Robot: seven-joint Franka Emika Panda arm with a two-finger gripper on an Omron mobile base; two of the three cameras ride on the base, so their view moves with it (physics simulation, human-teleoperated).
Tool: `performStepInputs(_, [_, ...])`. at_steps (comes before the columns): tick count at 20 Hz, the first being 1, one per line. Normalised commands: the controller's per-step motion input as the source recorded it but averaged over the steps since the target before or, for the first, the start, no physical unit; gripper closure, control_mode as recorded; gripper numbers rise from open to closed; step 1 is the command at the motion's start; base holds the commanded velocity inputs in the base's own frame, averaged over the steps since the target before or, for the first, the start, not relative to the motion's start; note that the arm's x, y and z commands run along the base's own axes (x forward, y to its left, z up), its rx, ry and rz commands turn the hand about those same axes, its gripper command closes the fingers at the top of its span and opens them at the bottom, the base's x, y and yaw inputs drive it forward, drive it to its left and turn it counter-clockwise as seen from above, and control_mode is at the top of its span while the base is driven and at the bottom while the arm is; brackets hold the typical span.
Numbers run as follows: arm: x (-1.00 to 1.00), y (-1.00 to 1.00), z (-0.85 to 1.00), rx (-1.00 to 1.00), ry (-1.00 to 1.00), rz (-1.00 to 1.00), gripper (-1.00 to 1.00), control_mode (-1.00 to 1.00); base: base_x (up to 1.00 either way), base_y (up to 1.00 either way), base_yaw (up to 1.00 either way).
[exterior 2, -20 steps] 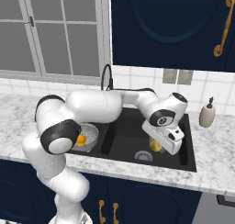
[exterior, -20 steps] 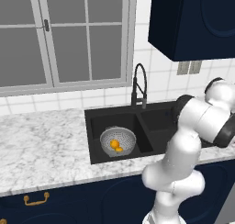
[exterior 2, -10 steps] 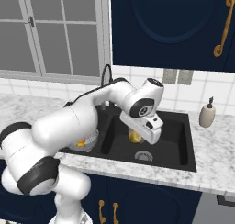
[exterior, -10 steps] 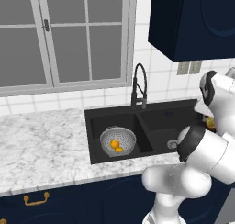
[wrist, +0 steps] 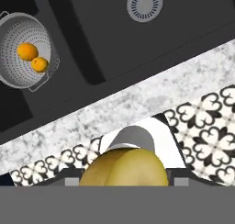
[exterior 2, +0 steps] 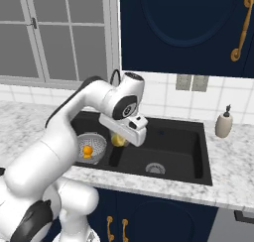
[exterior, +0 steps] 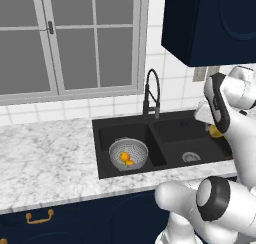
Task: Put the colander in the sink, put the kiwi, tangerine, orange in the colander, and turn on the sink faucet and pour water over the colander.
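The grey colander (exterior: 128, 149) sits in the left basin of the black sink (exterior: 170, 133) and holds two orange-coloured fruits (exterior: 125, 158), the tangerine and the orange; I cannot tell which is which. My gripper (exterior 2: 120, 140) is shut on the yellow-brown kiwi (exterior 2: 117, 139) and hangs high toward the front of the sink, not yet over the colander (exterior 2: 94, 143). In the hand view the kiwi (wrist: 124, 165) sits between the fingers, with the colander (wrist: 18, 35) far below at upper left. The black gooseneck faucet (exterior: 151, 90) stands behind the divider. No water shows at its spout.
A beige soap dispenser (exterior 2: 223, 123) stands on the marble counter (exterior: 45, 153) right of the sink. The right basin has a silver drain (wrist: 144, 3). A window lies behind the counter and dark cabinets hang above right.
My arm has swung left with the kiwi in the gripper, from over the right basin toward the colander. The colander and its two fruits stayed put.
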Motion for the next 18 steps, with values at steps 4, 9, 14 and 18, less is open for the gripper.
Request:
performStepInputs(4, [-0.01, 0.99, 0.14, -0.01, -0.02, 0.15, 1.00, -1.00, 0.00, 0.00, 0.00])
performStepInputs(9, [0.01, 1.00, 0.00, -0.06, -0.02, 0.15, 1.00, -1.00, 0.00, 0.00, 0.00])
performStepInputs(14, [0.14, 1.00, -0.03, -0.12, 0.00, 0.12, 1.00, -1.00, 0.00, 0.00, 0.00])
performStepInputs(18, [0.29, 0.97, -0.10, -0.13, 0.00, 0.08, 1.00, -1.00, 0.00, 0.00, 0.00])
